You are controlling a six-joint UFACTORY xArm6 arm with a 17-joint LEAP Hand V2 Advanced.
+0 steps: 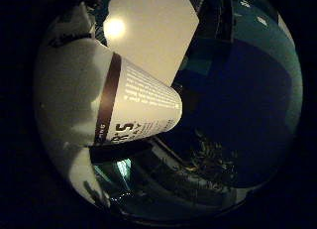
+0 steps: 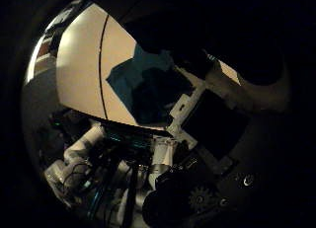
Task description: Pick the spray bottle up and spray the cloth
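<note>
We see the bottle (image 1: 133,105) close against the palm, robot hand (image 2: 197,139) apparently curled round it, aimed for spraying; cloth (image 2: 143,85) on desk (image 2: 79,75) at 11 o'clock

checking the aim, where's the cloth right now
The cloth shows in the thumb side palm view, a crumpled teal piece lying on the pale table, beside the robot hand.

White spray bottle (image 1: 133,102) close to palm; teal cloth (image 2: 140,85) on table (image 2: 81,70)
</note>
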